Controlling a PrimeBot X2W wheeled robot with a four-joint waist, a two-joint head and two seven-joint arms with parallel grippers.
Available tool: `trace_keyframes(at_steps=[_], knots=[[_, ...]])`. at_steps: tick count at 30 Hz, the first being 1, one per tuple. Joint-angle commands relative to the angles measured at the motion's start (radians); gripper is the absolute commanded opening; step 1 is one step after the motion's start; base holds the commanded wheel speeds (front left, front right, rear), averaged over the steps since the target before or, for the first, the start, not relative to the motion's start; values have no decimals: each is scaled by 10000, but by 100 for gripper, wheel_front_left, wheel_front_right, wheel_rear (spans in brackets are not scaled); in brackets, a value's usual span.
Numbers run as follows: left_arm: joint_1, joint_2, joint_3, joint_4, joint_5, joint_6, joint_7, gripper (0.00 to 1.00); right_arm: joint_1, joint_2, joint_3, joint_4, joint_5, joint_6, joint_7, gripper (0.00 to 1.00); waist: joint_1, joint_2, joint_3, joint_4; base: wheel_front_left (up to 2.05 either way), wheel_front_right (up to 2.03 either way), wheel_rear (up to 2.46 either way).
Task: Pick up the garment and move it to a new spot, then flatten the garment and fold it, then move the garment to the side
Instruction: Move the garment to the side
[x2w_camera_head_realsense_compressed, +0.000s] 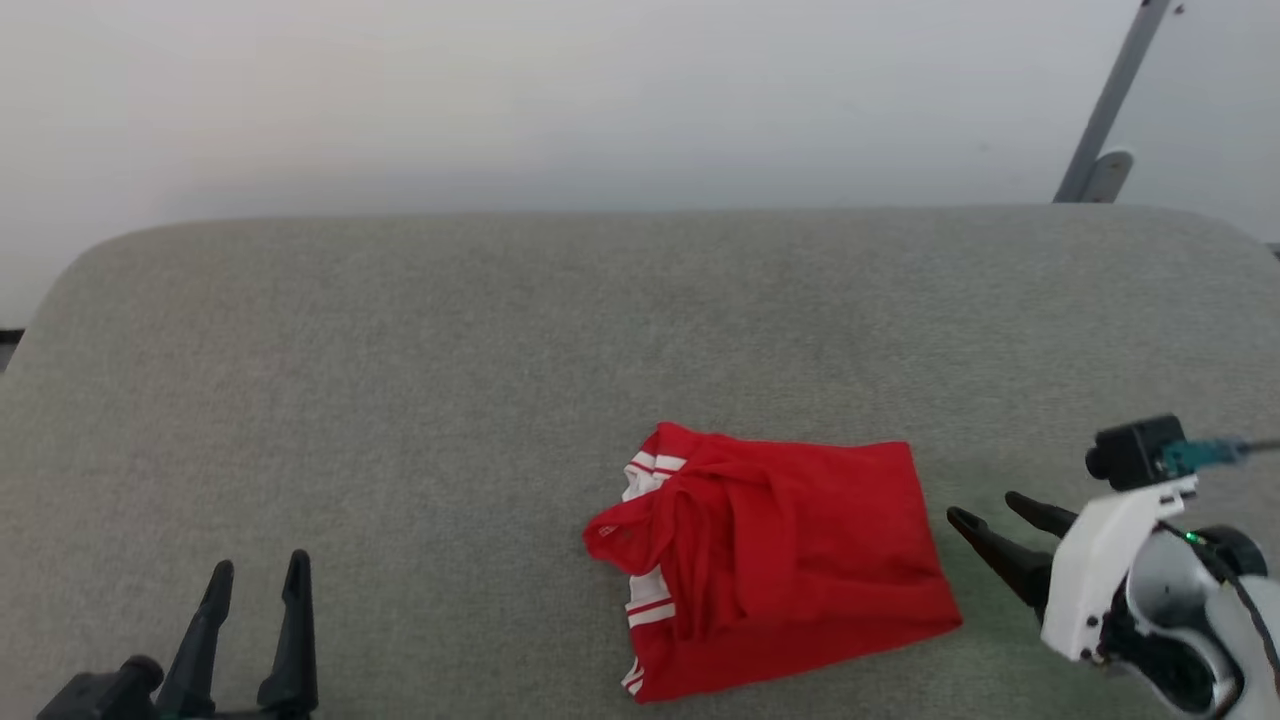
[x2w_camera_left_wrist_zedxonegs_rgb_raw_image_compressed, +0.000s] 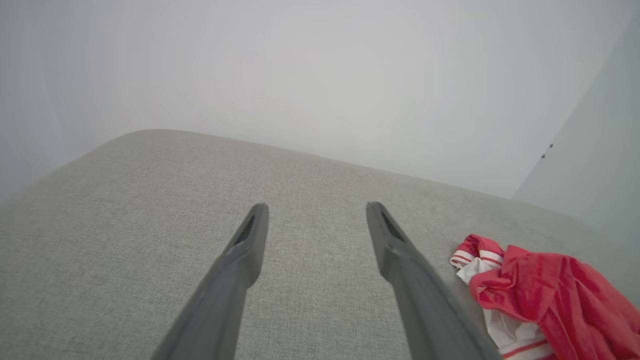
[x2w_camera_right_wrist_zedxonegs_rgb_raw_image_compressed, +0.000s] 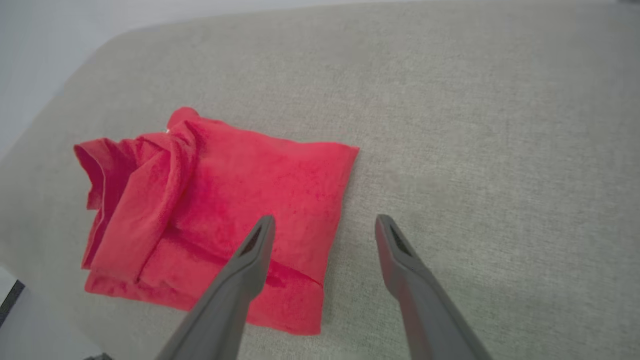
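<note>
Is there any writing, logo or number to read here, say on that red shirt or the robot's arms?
None readable. The folded red shirt with white striped trim presents plain cloth and stripes, no letters facing up. The white right wrist housing and the grey fabric surface carry no visible mark.

The grey fabric surface (x2w_camera_head_realsense_compressed: 400, 350), rounded at its far corners, carries the garment (x2w_camera_head_realsense_compressed: 800, 560), loosely folded.

1. Your garment (x2w_camera_head_realsense_compressed: 800, 560) is soft red cloth, matt and creased.
2. Your padded top (x2w_camera_head_realsense_compressed: 400, 380) is grey woven fabric, matt, slightly rough.
3. Your left gripper (x2w_camera_head_realsense_compressed: 260, 561) and right gripper (x2w_camera_head_realsense_compressed: 984, 506) look like dark, smooth, matt plastic.
</note>
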Motion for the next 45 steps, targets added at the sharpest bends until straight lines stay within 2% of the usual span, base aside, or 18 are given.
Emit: trace_keyframes(at_steps=[1,6,12,20,27,28,29,30,31,45], knots=[[-170,-12,-24,4,-38,-36,-48,100,-182,-76,115,108,41,-5,281,100,0,-1,155,133,0,0,0],[-425,-61,-195,111,-107,-36,-46,100,-1161,-336,627,500,281,-5,1802,100,0,-1,490,440,0,0,0],[-709,-100,-433,257,-199,-36,-46,100,-1844,-320,1068,1313,570,-5,3516,100,0,-1,770,875,0,0,0],[-951,-80,-693,419,-346,-36,-46,100,-2169,234,1610,2392,568,-5,4895,100,0,-1,1045,1278,0,0,0],[-1180,-55,-876,555,-481,-36,-48,100,-2213,1030,1811,3165,715,-2,5278,100,0,-1,1193,1419,0,0,0],[-1189,-58,-888,568,-504,-36,-46,100,-2242,1064,1823,3211,725,-2,5276,98,0,-1,1212,1427,0,0,0],[-1212,-56,-905,581,-536,-36,-46,100,-2271,1066,1910,3166,687,-2,5284,30,0,-1,1236,1429,0,0,0],[-1212,-56,-905,581,-536,-36,-46,100,-2271,1066,1910,3166,687,-2,5284,30,0,-1,1236,1429,0,0,0],[-1243,-34,-931,596,-553,-36,-46,100,-2284,1038,1905,3132,745,-2,5268,0,0,-1,1257,1422,0,0,0],[-2135,409,-1218,436,-433,-36,-48,100,-3190,-680,1076,1528,468,-14,4659,0,0,-1,1825,778,0,0,0]])
